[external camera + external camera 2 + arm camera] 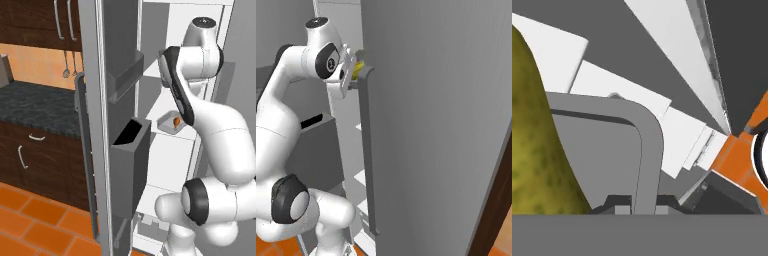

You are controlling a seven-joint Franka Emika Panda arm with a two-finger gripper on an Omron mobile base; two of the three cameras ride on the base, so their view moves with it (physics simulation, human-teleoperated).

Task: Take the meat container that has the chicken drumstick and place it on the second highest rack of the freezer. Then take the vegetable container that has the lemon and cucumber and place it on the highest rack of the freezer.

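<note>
White Franka arm reaches up into the open freezer compartment; gripper [354,71] sits high, just left of the grey vertical handle [367,150] of the big grey fridge door. In the hand view the 2 dark fingertips [618,204] are pressed onto the rounded grey rim of a shallow grey vegetable container [643,135], pinching that wall between them, gap almost nil. Inside that container, close to the lens at the left, the yellow-green mottled cucumber [537,150] bulks large; a bit of yellow also peeks past the hand in the right base view [358,69]. Lemon: can't tell.

Left base view: small white meat container [171,123] with the orange-brown chicken drumstick [176,121] rests on a flat white freezer shelf [186,134], near its front edge, partly behind the arm's dark-trimmed link. Whether that's the second highest rack: can't tell for sure, arm hides the upper shelves. 2 grey door bins [131,150] hang on the open door's inner face. Dark speckled counter [35,105] and brown cabinets lie at far left, orange tile floor [35,220] below.
</note>
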